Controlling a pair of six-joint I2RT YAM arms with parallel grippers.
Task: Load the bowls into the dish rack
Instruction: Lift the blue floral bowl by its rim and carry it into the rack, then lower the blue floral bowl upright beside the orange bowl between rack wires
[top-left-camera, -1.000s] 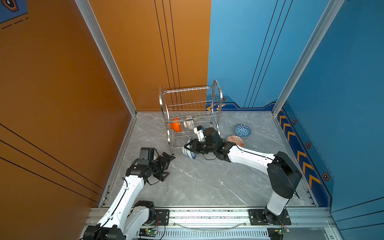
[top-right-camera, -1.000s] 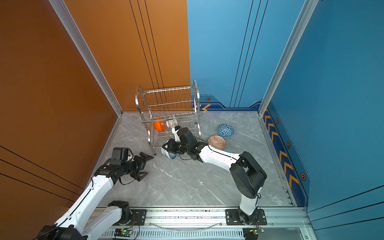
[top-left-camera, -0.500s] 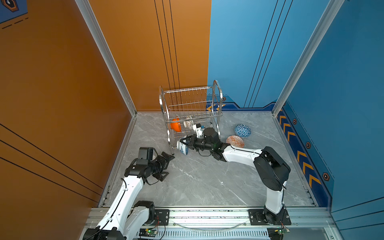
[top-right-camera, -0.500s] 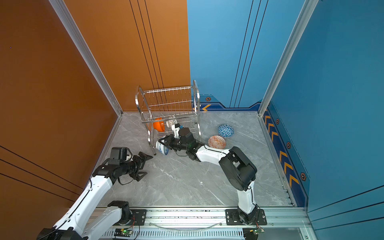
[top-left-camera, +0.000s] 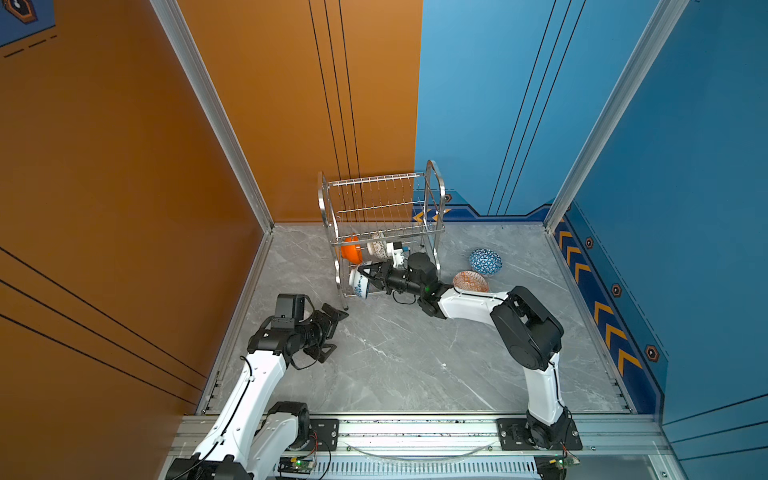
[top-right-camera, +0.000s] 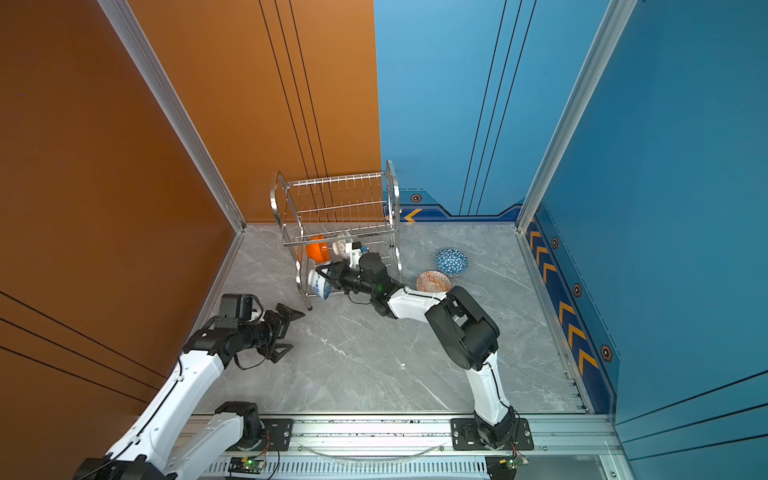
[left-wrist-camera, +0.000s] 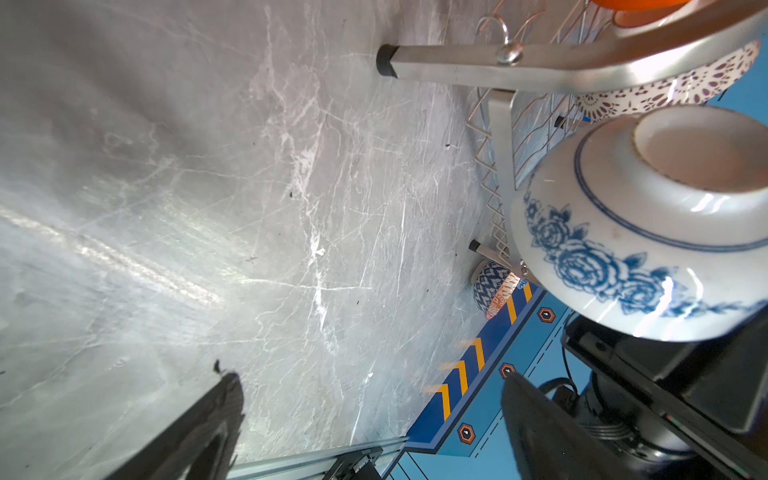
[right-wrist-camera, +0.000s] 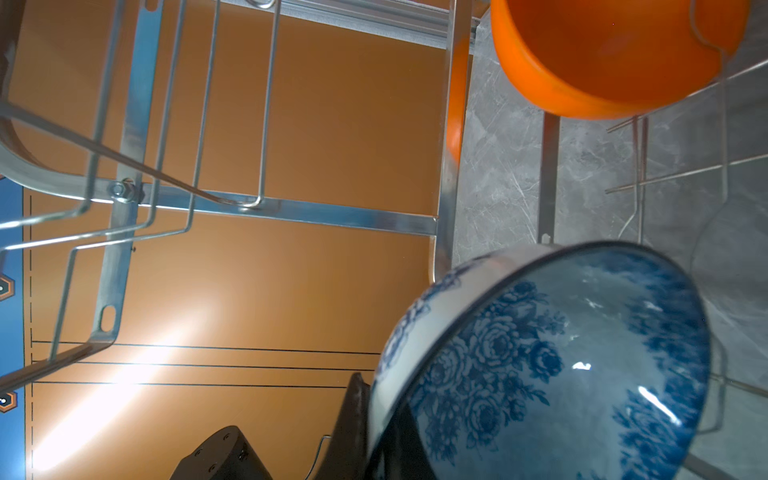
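Grey marble floor (top-left-camera: 395, 353) lies between orange walls (top-left-camera: 124, 166) and blue walls (top-left-camera: 685, 166); one steel rack (top-left-camera: 434, 178) stands at the back, where the two colours meet. Five bowls in all: the orange bowl (top-left-camera: 350, 251) and lattice bowl (top-left-camera: 377, 249) stand on edge side by side low in the rack; the triangle bowl (top-left-camera: 485, 262) and geometric bowl (top-left-camera: 470, 281) sit mouth up on the floor right of the rack, close together; the floral bowl (top-left-camera: 357, 286) hangs on edge at the rack's low front-left end, its rim pinched by the right gripper (top-left-camera: 371, 277). Its axis runs about level, along the rack's length; foot toward the left arm, mouth toward the right arm. The front-left leg (top-left-camera: 341, 295) stands just beside it; the orange bowl is just behind; the right arm lies across the rack's front. The left gripper (top-left-camera: 334, 332), fingers spread wide and empty, hovers over the floor near that leg, pointing toward it.
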